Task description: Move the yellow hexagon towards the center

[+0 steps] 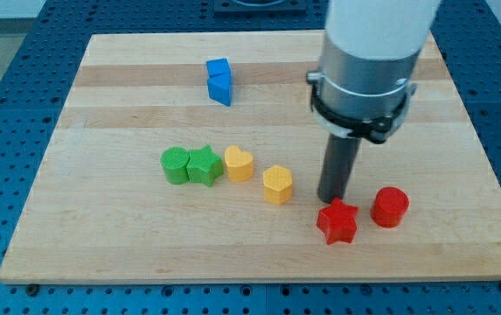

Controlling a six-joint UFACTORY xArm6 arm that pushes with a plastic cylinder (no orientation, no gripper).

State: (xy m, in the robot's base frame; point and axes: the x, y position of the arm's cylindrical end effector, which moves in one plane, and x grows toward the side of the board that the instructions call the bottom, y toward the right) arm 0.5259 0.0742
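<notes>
So nearest, the red star [337, 221] sits just below my tip [332, 201]. No jaws, just a bare rod holding nothing, moving at 3 o'clock of the yellow hexagon [277, 185], probably lining up a push.

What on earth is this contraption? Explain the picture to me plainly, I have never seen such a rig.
One camera looks down at a wooden board. The big white and grey cylinder is a robot arm that ends in a dark rod instead of a hand; it holds nothing and only pushes. My tip is at the view's right of the yellow hexagon, just above the red star. Also on the board: a red cylinder, a yellow heart, a green star touching a green cylinder, and two blue blocks near the view's top.
</notes>
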